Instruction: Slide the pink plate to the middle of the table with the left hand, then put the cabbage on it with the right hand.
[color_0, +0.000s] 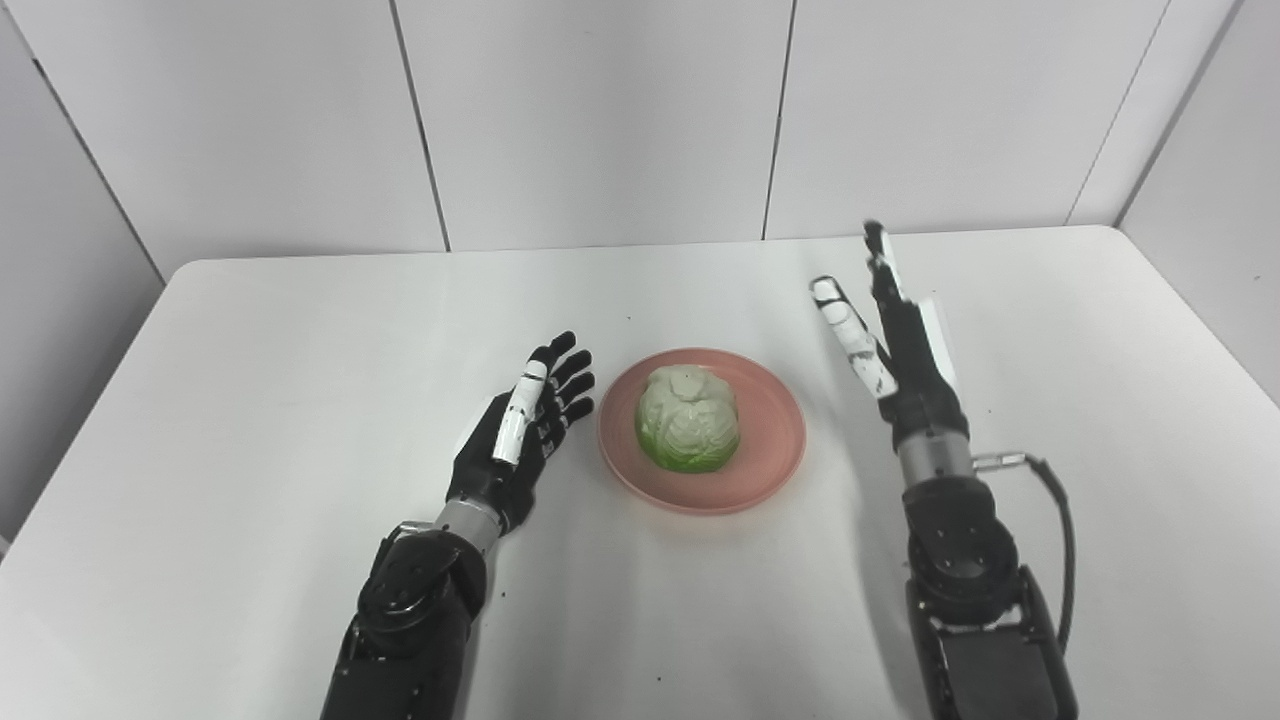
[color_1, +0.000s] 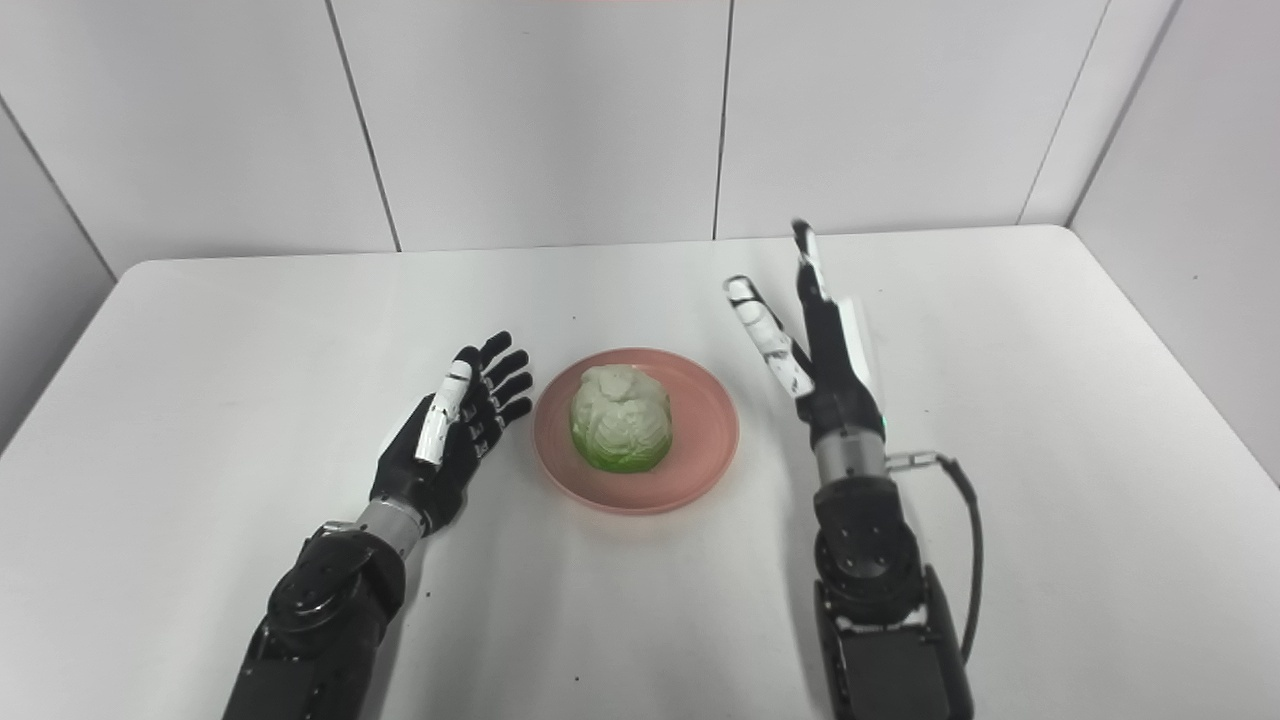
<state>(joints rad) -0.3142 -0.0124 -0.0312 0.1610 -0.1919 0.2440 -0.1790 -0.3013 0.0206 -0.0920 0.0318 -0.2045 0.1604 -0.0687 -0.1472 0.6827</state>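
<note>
The pink plate lies near the middle of the white table, and a pale green cabbage rests on its centre. My left hand lies just left of the plate's rim, open, fingers spread and pointing toward the far edge, holding nothing. My right hand stands to the right of the plate, raised above the table, open with fingers stretched upward and nothing in it. In the right eye view the cabbage sits between the left hand and the right hand.
The white table has rounded far corners and is bounded by white wall panels behind. A black cable loops off the right forearm.
</note>
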